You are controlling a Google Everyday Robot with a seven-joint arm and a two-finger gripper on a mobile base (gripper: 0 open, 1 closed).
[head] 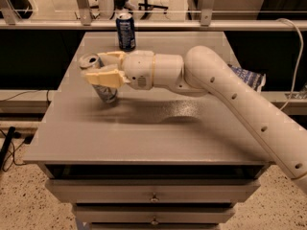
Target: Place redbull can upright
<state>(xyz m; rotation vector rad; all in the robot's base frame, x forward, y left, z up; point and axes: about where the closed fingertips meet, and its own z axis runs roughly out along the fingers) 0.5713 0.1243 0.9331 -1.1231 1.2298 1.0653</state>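
The redbull can (104, 92) is a slim silver can with blue patches and a silver top, held near the left side of the grey table (144, 133). It stands nearly upright, leaning a little to the left, with its base at or just above the tabletop. My gripper (101, 67) reaches in from the right on a white arm (220, 87). Its cream fingers (106, 76) are shut on the can's upper part and hide the middle of the can.
A darker all-blue can (125, 30) stands upright at the table's far edge. A blue-and-white bag (247, 76) lies at the right edge behind the arm. A rail with posts runs behind the table. Drawers are under the front edge.
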